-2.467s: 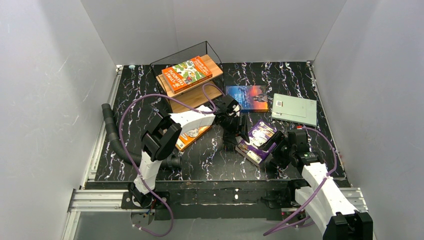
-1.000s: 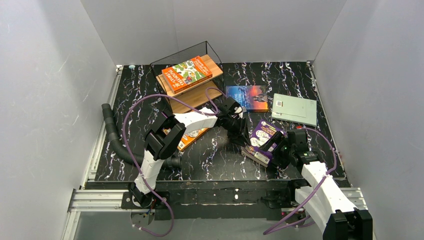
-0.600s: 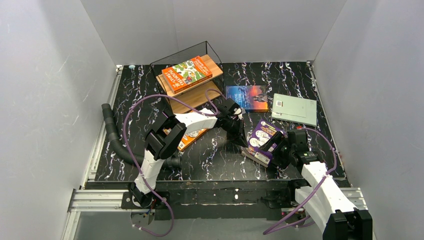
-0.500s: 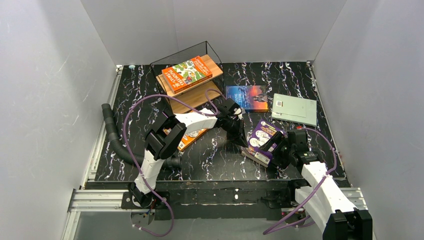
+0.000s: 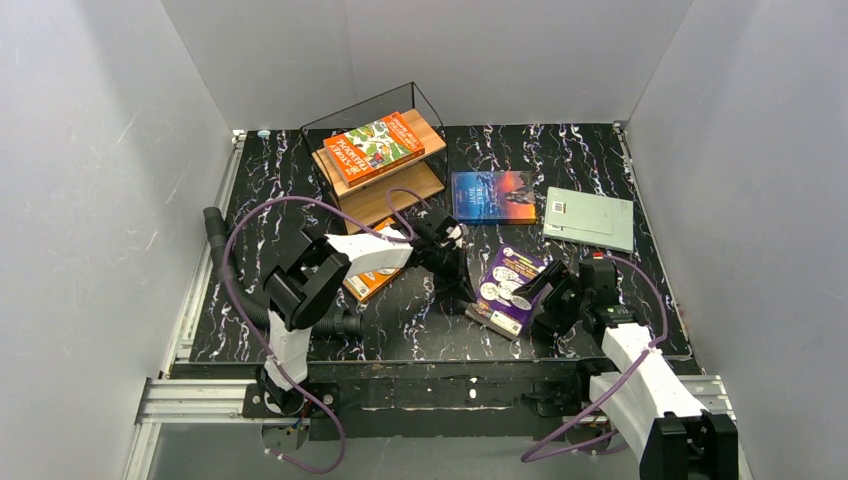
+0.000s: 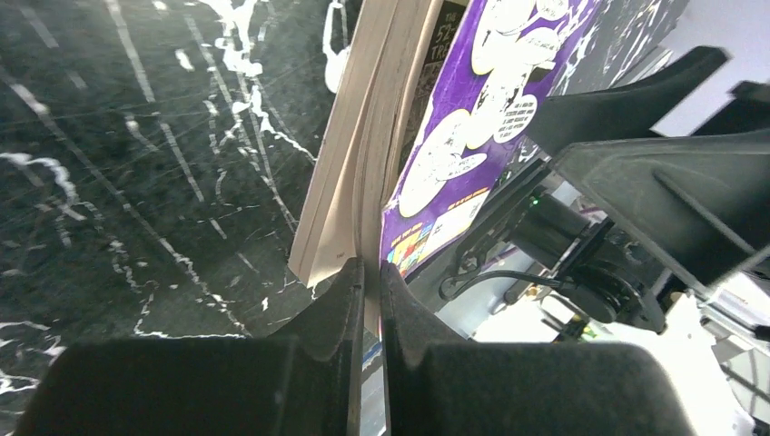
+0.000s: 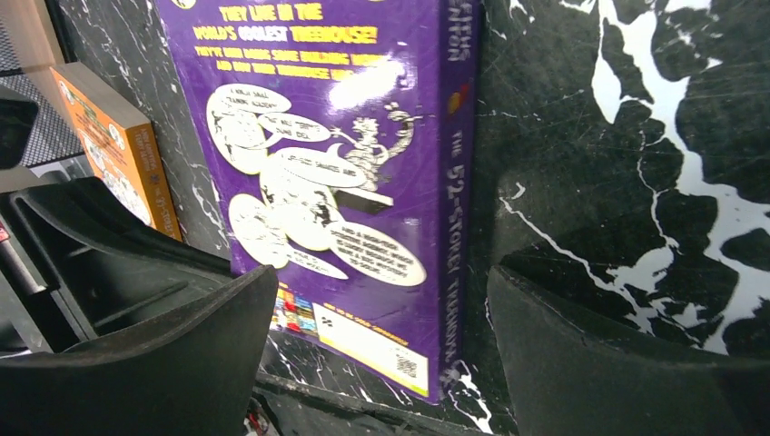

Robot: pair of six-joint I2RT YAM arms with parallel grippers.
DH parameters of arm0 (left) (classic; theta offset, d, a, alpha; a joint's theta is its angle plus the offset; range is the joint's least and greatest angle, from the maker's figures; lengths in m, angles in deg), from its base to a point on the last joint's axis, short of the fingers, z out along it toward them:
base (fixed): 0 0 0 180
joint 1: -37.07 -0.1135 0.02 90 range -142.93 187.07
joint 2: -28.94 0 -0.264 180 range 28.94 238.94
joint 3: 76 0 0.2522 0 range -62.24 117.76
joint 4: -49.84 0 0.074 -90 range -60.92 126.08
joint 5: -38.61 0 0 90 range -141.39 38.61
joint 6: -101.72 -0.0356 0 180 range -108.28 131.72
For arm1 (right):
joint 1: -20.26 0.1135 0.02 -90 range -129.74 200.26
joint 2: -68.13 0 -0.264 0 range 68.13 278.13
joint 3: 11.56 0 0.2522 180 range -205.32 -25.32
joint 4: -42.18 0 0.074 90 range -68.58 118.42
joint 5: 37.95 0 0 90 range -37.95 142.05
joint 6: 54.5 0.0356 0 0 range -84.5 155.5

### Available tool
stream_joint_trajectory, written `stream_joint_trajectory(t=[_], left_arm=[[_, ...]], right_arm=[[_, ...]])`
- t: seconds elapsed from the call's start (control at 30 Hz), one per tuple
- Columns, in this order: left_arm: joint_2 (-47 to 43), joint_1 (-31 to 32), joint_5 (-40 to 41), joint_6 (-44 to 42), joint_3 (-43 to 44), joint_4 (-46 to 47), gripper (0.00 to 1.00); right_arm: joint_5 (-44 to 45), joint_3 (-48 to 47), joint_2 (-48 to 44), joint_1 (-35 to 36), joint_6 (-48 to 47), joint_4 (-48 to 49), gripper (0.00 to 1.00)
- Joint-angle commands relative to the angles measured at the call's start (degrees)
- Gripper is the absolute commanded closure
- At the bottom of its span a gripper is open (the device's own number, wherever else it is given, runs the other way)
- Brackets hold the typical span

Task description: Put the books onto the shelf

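Farthest left, the shelf (image 5: pixel 378 165) carries the red-green illustrated book (image 5: pixel 372 148) flat on its upper board. Just in front, the orange cartoon book (image 5: pixel 365 282) lies on the counter (image 5: pixel 280 180), partly under the left arm. The left hand (image 6: pixel 367 272) is clamped together on the edge of the purple cartoon book (image 5: pixel 505 285), which sits tilted near the counter's front. Behind it lies the blue sunset book (image 5: pixel 493 196). The right hand (image 7: pixel 383 277) is spread wide around the purple book's near corner. Far right rests the grey-green book (image 5: pixel 590 218).
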Motion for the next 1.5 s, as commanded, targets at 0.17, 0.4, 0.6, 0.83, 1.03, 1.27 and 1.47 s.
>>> stream_joint_trajectory(t=[0.17, 0.4, 0.6, 0.83, 1.03, 1.27, 1.47], left_arm=[[-5.6, -2.4, -4.2, 9.3, -2.9, 7.0, 1.00], [-7.5, -2.5, -3.0, 15.4, -2.3, 11.2, 1.00], [-6.6, -3.9, -5.7, 22.3, -1.4, 15.9, 1.00], [-8.4, -5.1, -6.9, 25.0, -0.5, 17.1, 1.00], [-8.7, -5.1, -8.0, 23.5, 0.5, 15.0, 1.00], [-8.6, -5.9, -10.2, 26.4, -1.2, 18.5, 1.00], [-9.8, -6.8, -11.7, 26.7, -2.2, 19.6, 1.00]], right_arm=[[-8.1, 4.0, 2.1, -1.8, 2.5, 9.7, 0.06], [-11.0, 5.4, 1.6, -2.9, 4.1, 11.9, 0.06], [-13.5, 6.7, 1.8, -4.1, 5.6, 15.1, 0.06], [-15.4, 7.7, 3.8, -5.8, 6.2, 19.0, 0.06], [-18.7, 8.7, 7.1, -8.0, 9.7, 28.3, 0.06], [-23.3, 7.2, 14.2, -11.9, 10.8, 38.4, 0.07], [-30.1, 6.7, 23.5, -12.8, 14.6, 55.4, 0.09]])
